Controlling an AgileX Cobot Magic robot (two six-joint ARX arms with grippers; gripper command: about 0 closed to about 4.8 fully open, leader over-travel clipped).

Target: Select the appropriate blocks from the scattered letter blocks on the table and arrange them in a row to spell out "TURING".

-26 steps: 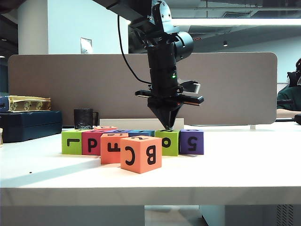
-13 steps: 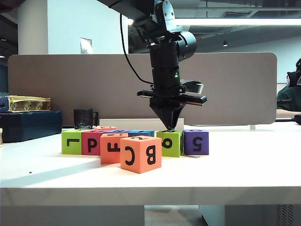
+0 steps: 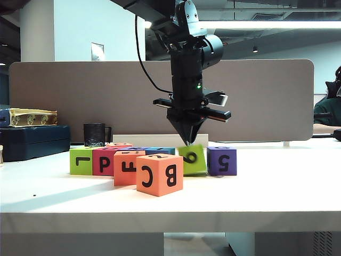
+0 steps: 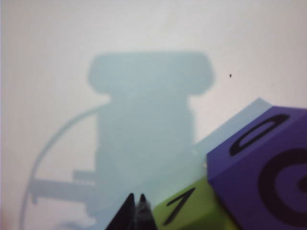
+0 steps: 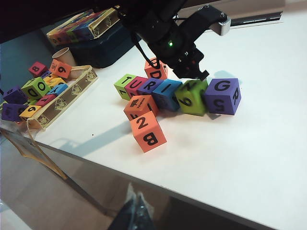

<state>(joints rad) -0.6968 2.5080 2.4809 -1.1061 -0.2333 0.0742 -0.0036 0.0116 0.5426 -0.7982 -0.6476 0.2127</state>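
Observation:
The blocks stand in a row on the white table [image 3: 277,186]. In the right wrist view they run lime green T [image 5: 124,85], magenta [image 5: 136,86], a purplish R block [image 5: 149,86], blue I [image 5: 167,95], a tilted lime green block [image 5: 191,97] and purple G [image 5: 223,96]. My left gripper [image 3: 186,142] points down at a slant, shut and holding nothing. Its tips touch the top corner of the tilted lime block [image 3: 193,160], beside the purple block [image 3: 221,160]. The left wrist view shows the shut tips [image 4: 135,197] at the lime block's edge [image 4: 192,211]. My right gripper [image 5: 136,199] hangs shut higher than the table top.
Two orange cubes [image 3: 160,174] [image 3: 127,168] sit in front of the row, and another orange one [image 5: 156,68] sits behind it. A tray of several loose blocks [image 5: 72,85] lies off to the left. A black mug [image 3: 96,134] and dark case [image 3: 32,142] stand at the back left.
The left gripper shifted slightly right, nudging the purple block to the right. The lime green block beneath its tips has tipped from flat to tilted.

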